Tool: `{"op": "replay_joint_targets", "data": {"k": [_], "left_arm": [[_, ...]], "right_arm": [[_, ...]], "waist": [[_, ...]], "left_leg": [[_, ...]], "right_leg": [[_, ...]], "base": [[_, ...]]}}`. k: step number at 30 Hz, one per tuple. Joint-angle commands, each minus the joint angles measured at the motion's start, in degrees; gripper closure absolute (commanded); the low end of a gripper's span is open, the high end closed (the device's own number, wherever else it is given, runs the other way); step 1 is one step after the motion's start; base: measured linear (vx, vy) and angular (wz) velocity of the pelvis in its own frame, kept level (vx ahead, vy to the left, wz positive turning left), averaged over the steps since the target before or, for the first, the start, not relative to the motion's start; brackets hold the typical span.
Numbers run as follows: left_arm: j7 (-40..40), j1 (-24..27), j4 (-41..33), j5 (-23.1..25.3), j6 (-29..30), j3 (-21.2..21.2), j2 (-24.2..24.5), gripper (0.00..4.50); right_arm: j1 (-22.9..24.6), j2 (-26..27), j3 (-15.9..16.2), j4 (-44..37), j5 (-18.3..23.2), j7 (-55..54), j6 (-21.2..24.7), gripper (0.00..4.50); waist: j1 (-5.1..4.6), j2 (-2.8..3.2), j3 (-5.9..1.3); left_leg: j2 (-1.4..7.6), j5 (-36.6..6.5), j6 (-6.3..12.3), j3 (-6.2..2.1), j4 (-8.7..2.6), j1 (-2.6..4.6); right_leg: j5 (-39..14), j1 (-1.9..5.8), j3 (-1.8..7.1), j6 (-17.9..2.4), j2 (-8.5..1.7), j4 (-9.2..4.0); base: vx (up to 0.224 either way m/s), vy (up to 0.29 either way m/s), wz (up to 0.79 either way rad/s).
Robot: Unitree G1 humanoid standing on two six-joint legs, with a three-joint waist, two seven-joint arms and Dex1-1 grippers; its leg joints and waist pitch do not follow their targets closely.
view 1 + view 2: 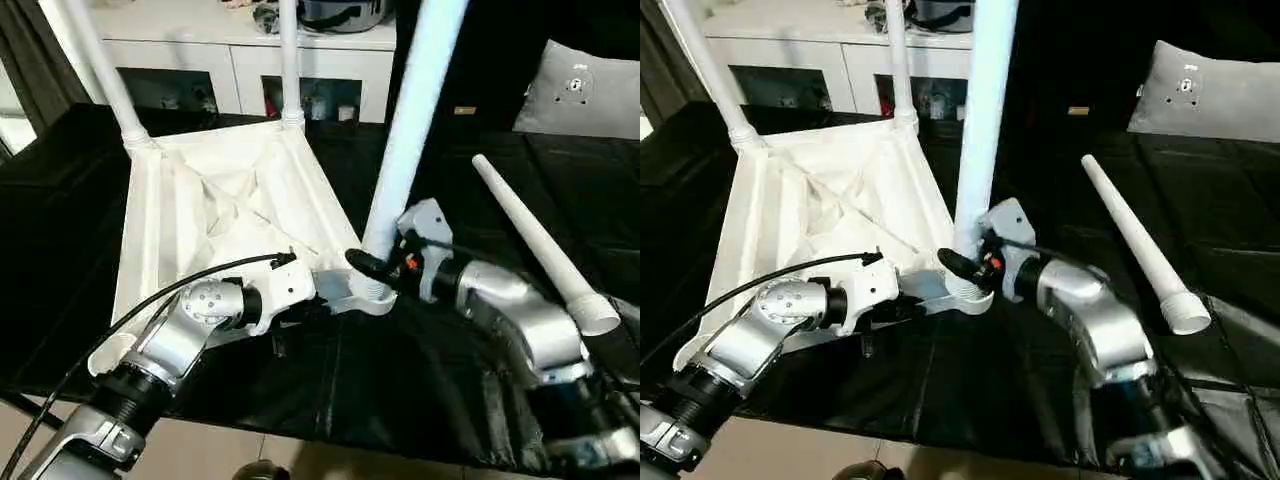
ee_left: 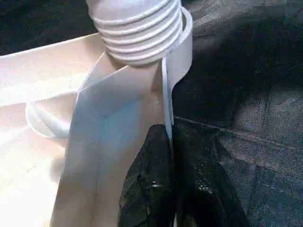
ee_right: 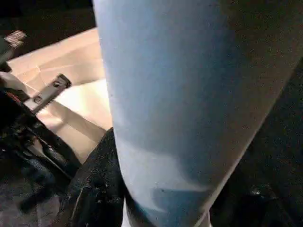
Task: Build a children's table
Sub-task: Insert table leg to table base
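- Silver forearms reach in over a black, creased cloth (image 1: pixel 420 400).
- Left gripper (image 2: pixel 165 189): black fingers pinched shut on the thin rim of the tabletop (image 1: pixel 200 200) near its corner socket.
- Right gripper (image 1: pixel 375 268) clasps the base of an upright white leg (image 1: pixel 410 130), whose ribbed thread sits in that socket.
- Tabletop lies upside down, white plastic, ribbed; two legs stand in its far corners.
- Fourth leg (image 1: pixel 535 240), a tapered tube, lies loose on the cloth to the right.
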Motion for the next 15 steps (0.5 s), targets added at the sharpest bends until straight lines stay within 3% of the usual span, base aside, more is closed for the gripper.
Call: {"op": "replay_joint_targets", "data": {"k": [1,5,8,15], "left_arm": [[-1.69,0.12,1.75,1.98,-0.28,-1.45,1.25,4.5],[-6.5,0.59,0.6,-0.59,-1.61,-1.47,1.66,4.5],[-7.18,0.48,0.53,-0.69,-1.71,-1.55,1.78,4.5],[-9.38,-1.05,2.13,-0.7,-2.74,-1.75,1.7,4.5]], "right_arm": [[-0.37,-0.55,0.27,0.89,-0.29,0.66,1.41,2.62],[-1.21,-2.35,1.46,2.04,0.03,3.22,4.69,2.62],[-1.36,-2.37,1.39,2.12,0.74,3.94,5.56,2.62],[-0.94,-3.03,2.08,0.6,1.91,6.55,7.26,2.62]], "waist": [[0.12,-0.59,-3.11],[0.28,-0.83,-3.33],[0.22,-1.03,-3.35],[0.36,-0.96,-3.09]], "left_leg": [[4.62,-14.11,-0.65,-1.57,-4.77,1.68],[4.62,-10.89,0.73,-1.36,-4.44,1.6],[4.7,-10.78,0.94,-1.3,-4.43,1.66],[4.87,-13.54,-0.17,-1.16,-4.71,2.01]], "right_leg": [[-5.34,0.83,2.18,-12.43,-5.12,-4.97],[0.02,1.03,2.06,-13.34,-5.08,-4.54],[1.53,1.13,1.96,-13.8,-5.02,-4.42],[-2.34,0.92,2.01,-13.81,-5.02,-4.76]], "base": [[0.0,0.0,0.0],[0.0,0.0,0.0],[0.0,0.0,0.0],[0.0,0.0,0.0]]}}
